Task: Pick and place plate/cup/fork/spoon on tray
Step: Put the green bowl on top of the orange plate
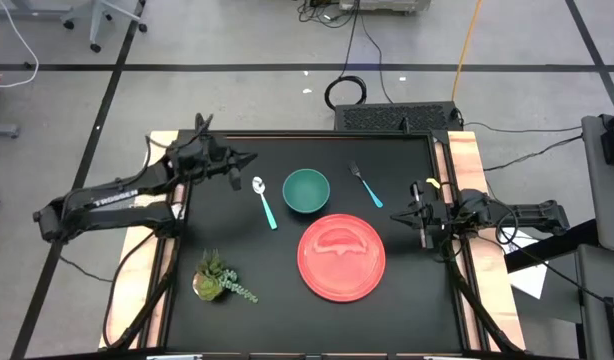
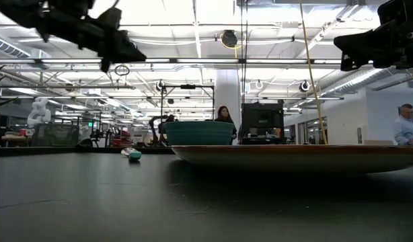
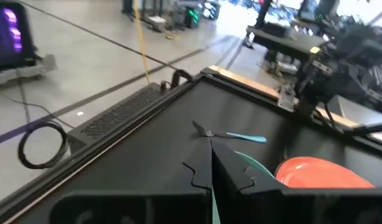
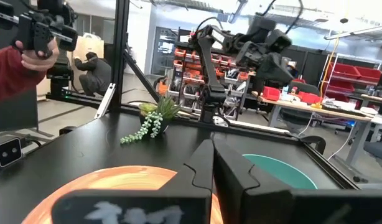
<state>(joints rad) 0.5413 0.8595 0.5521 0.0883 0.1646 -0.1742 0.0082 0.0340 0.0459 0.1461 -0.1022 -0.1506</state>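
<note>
The coral-red plate (image 1: 342, 257) lies flat on the black table, right of centre. The teal-green cup (image 1: 306, 190) stands just beyond it. The spoon (image 1: 264, 201) lies left of the cup, the fork (image 1: 366, 186) right of it. My left gripper (image 1: 243, 163) is shut and empty, raised over the table's far left, left of the spoon; its fingers (image 3: 211, 169) show closed in its wrist view. My right gripper (image 1: 415, 213) is shut and empty, raised at the table's right edge beside the plate; its fingers (image 4: 213, 163) show closed.
A small potted plant (image 1: 216, 279) with a trailing sprig lies at the near left of the table. Wooden strips (image 1: 465, 170) border the table's left and right sides. People and other arms show in the room beyond.
</note>
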